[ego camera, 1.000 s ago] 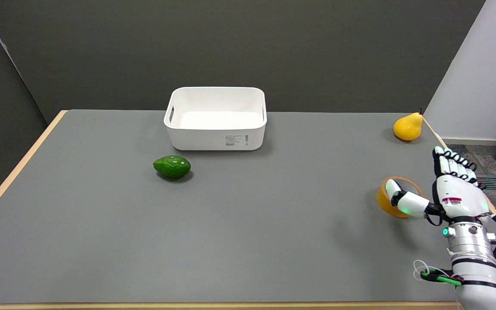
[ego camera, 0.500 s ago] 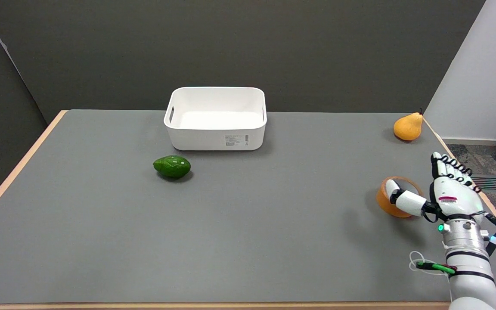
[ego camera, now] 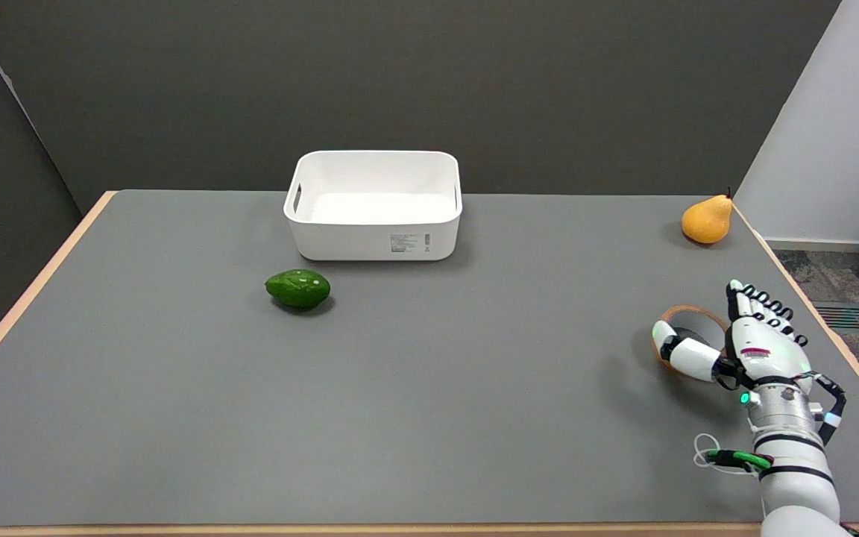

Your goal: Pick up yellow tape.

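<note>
Robot hand at the yellow tape

The yellow tape (ego camera: pixel 687 313) is bracketed by the spread robot hand (ego camera: pixel 746 347): thumb left, fingers right; nothing is gripped.

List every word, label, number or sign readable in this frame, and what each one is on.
None can be read.
White bin: a small printed label with a barcode on its front wall, too small to read.
Right hand: a small red-and-white sticker on its back, too blurred to read.
The yellow tape, avocado and pear show no text.
</note>
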### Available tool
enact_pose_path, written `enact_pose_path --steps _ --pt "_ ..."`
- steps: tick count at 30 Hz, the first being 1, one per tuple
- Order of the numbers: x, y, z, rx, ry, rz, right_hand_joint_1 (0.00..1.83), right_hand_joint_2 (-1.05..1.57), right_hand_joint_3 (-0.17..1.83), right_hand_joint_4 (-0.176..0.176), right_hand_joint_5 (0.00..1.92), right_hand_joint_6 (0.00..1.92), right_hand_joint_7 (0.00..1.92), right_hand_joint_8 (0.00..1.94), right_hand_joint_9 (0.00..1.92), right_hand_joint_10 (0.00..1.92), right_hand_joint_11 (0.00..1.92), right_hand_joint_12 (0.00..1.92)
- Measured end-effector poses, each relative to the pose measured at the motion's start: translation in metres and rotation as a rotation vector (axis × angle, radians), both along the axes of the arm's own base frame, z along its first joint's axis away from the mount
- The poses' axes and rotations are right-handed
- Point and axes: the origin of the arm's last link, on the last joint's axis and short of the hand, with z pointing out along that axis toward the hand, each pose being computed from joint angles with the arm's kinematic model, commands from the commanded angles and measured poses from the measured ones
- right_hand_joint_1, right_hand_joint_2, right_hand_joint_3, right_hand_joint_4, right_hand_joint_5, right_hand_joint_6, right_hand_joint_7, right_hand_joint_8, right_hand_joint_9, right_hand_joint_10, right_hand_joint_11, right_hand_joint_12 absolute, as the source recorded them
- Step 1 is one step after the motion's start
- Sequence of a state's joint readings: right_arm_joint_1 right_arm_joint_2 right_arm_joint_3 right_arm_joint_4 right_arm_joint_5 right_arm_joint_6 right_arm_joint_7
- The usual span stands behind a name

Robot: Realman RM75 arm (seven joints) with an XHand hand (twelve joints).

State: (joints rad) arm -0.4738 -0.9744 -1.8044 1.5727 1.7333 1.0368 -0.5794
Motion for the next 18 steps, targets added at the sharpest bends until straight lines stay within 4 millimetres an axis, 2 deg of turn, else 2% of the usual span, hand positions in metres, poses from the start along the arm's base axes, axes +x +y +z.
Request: enact_pose_path --steps 13,15,18 --pt "-0.010 -0.008 -0.009 0.025 -0.043 -0.019 0.25 0.50 0.84 -0.045 0.01 0.08 0.00 0.00 0.00 0.00 0.00 0.17" --pt "-0.011 -0.009 -0.009 0.028 -0.047 -0.022 0.34 0.51 0.88 -0.041 0.02 0.08 0.00 0.06 0.00 0.08 0.00 0.55" --pt "-0.013 -0.011 -0.010 0.033 -0.048 -0.026 0.43 0.52 0.90 -0.041 0.01 0.13 0.02 0.20 0.01 0.48 0.01 0.95"
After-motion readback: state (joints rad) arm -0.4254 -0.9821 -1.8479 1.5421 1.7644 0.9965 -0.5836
